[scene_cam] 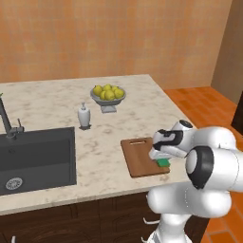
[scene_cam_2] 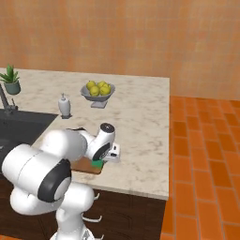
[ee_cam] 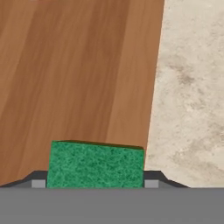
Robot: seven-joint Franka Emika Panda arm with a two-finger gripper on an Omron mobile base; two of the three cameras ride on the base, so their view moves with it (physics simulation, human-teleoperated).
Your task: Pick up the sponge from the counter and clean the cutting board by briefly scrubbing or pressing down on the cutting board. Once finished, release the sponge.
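One green sponge (ee_cam: 95,164) sits clamped between the two finger tips of the gripper (scene_cam: 161,160), the pincer narrowed onto its sides, low over the near right corner of the wooden cutting board (scene_cam: 137,159). From the hand camera the sponge lies over wood but just beside the board's long edge, with the marble counter (ee_cam: 192,87) starting right next to it. Whether the sponge actually touches the board I cannot tell. Risk, as I judge it: a scrub stroke drifting sideways carries the sponge off the wood and onto the stone, so the press lands on the wrong surface. Second risk: the board lies near the counter's front edge, and a hard downward push or drag at this corner could skid it toward the drop. Third: letting go here may leave the sponge half over the board's edge. Containers: a grey footed bowl (scene_cam: 108,101) well behind the board holds a heap of yellow lemons (scene_cam: 108,91); a small white soap dispenser (scene_cam: 84,116) stands between bowl and sink; the dark sink basin (scene_cam: 38,159) holds nothing but its drain; a potted plant (scene_cam_2: 11,80) sits at the far left.
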